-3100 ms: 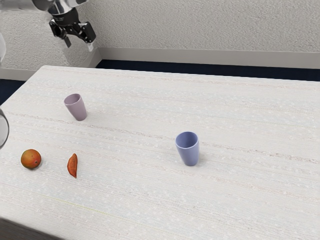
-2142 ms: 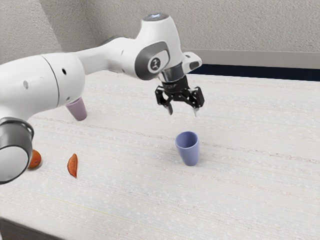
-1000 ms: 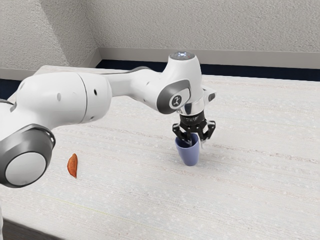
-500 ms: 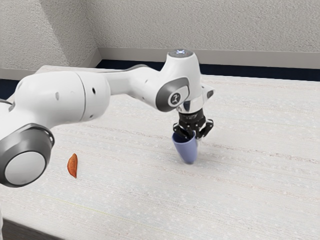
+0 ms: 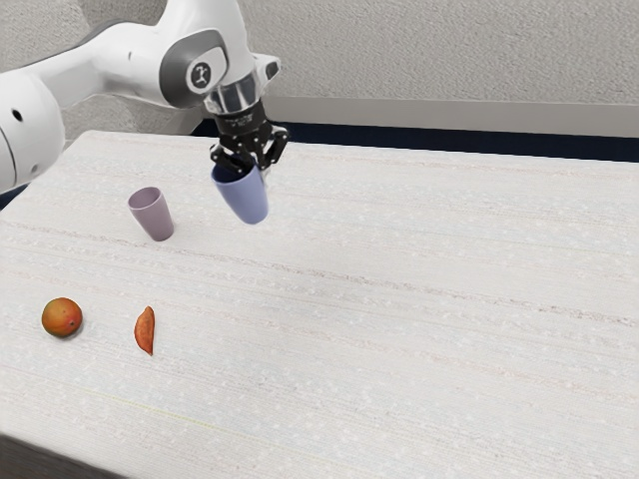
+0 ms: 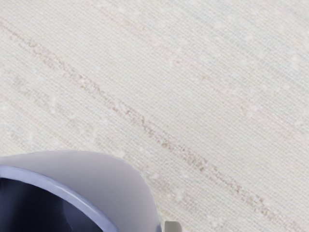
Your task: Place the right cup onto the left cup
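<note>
My gripper (image 5: 258, 170) is raised over the table in the exterior view, shut on the right-hand wall of the blue cup (image 5: 246, 198) at its rim. The cup hangs tilted, its base toward the exterior view's right. On the table stands the mauve cup (image 5: 154, 217), upright, apart from the blue one and lower, toward the exterior view's left. In the wrist view the blue cup (image 6: 104, 181) shows its rim and dark inside, beside a grey fingertip (image 6: 173, 226).
An orange round fruit (image 5: 62, 316) and a small reddish-orange pod-like item (image 5: 146, 330) lie on the pale table (image 5: 399, 349). A textured wall (image 5: 449, 50) rises beyond the table's far edge.
My gripper has risen and moved toward the exterior view's left with the blue cup, which has left the table. The mauve cup and the orange fruit are visible again from behind the arm.
</note>
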